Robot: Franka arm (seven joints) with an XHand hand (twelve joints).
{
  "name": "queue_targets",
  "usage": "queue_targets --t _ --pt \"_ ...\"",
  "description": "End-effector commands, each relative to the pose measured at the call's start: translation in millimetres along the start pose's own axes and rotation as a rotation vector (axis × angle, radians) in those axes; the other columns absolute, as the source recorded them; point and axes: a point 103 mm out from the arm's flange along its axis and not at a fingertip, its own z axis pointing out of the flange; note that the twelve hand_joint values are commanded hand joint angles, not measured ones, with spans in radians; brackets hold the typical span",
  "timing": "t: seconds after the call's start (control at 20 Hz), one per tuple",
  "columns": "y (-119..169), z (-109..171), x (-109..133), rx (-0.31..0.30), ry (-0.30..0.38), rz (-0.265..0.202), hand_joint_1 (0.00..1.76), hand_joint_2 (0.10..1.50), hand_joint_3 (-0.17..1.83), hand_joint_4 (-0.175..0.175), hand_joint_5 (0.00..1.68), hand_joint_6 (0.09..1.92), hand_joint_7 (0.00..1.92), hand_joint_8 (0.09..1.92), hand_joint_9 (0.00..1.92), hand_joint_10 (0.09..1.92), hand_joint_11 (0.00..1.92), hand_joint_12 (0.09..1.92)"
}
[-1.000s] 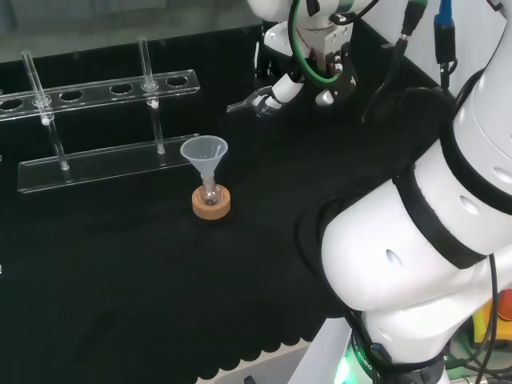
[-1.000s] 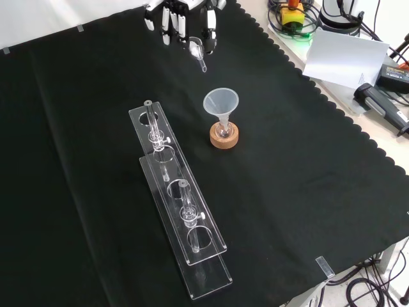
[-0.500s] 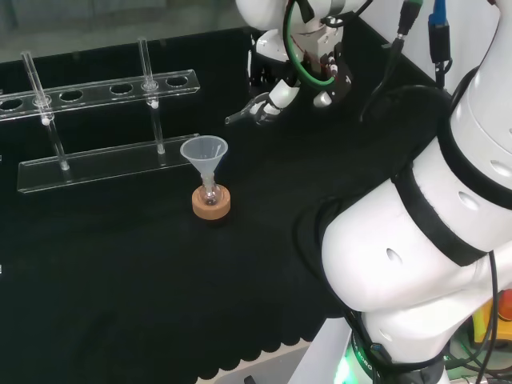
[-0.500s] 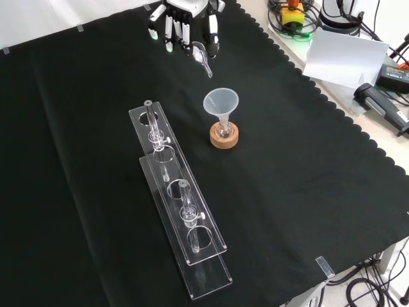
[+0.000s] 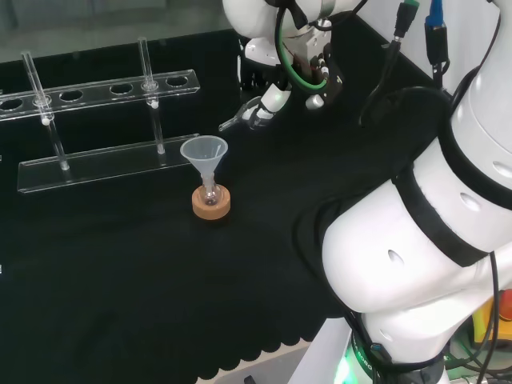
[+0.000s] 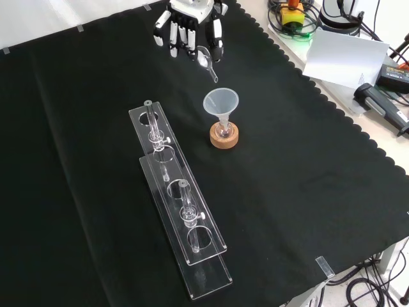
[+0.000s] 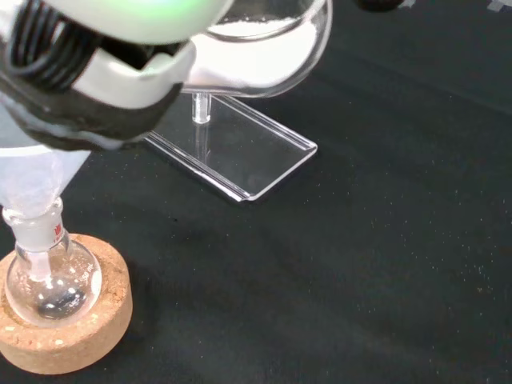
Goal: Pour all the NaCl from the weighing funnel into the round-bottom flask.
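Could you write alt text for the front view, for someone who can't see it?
A robot hand holds a small glass weighing funnel above a black cloth, just short of a plastic funnel in a round-bottom flask on a cork ring.

Lab bench: tube rack [image 6: 182, 211], flask [image 6: 222, 131]

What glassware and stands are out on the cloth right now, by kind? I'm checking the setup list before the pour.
Round-bottom flask: 1
Cork ring stand: 1
Plastic funnel in the flask's neck: 1
Weighing funnel, held in the hand: 1
Clear tube rack: 1
Glass tubes in the rack: 0
Total: 5
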Motion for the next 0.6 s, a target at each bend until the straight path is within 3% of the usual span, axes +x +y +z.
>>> queue_targets --t 0.05,0.6 --pt "6.9 -3.2 5.8 0.005 -0.038 -0.016 1.16 0.53 0.74 0.175 1.56 0.14 1.76 0.09 1.23 0.13 0.00 1.60" --pt "18.4 -11.1 8.7 0.003 -0.080 -0.039 1.16 0.53 0.74 0.175 1.56 0.14 1.76 0.09 1.23 0.13 0.00 1.60"
